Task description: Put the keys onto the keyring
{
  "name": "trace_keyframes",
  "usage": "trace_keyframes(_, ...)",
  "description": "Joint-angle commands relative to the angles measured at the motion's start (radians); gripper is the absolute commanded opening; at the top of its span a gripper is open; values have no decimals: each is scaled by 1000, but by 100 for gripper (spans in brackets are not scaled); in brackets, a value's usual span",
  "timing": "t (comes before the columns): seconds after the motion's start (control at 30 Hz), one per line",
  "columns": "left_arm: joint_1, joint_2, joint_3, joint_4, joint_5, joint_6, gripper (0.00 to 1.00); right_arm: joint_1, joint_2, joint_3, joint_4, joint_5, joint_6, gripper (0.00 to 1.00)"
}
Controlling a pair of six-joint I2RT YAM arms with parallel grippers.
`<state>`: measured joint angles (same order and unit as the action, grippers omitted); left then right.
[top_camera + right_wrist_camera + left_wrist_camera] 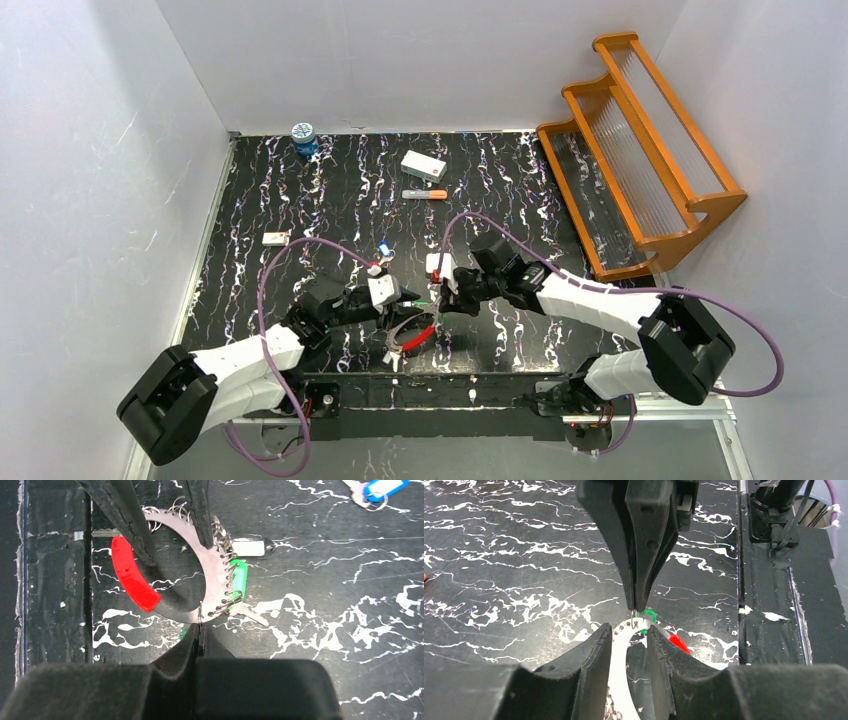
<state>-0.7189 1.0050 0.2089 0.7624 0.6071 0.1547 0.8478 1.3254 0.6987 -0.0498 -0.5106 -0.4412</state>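
The keyring (pixel 215 575) is a flat loop, part silver and part red, held up above the black marbled table (pixel 520 210) between the two arms, with a green tag and a white tag wired to its edge. My left gripper (pixel 626 632) stands open astride the keyring's (pixel 621 680) white band, with a gap on the right side. My right gripper (pixel 200 627) is shut on a thin wire loop at the band's edge, and a green key (pixel 647 615) hangs just under its tips. A blue key (pixel 383 248) lies apart on the table, farther back.
An orange wooden rack (pixel 640 150) stands at the back right. A white box (pixel 423 165), an orange-tipped marker (pixel 425 194), a blue-lidded jar (pixel 304 138) and a small white piece (pixel 275 238) lie behind the arms. White walls close in three sides.
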Motion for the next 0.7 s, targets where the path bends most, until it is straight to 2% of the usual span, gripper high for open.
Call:
trace_keyframes(0.0, -19, 14, 34, 18, 46, 36, 30, 26, 36, 73, 3, -55, -36, 1)
trace_keyframes(0.67, -62, 93, 23, 15, -63, 68, 20, 61, 50, 105, 10, -104, -34, 1)
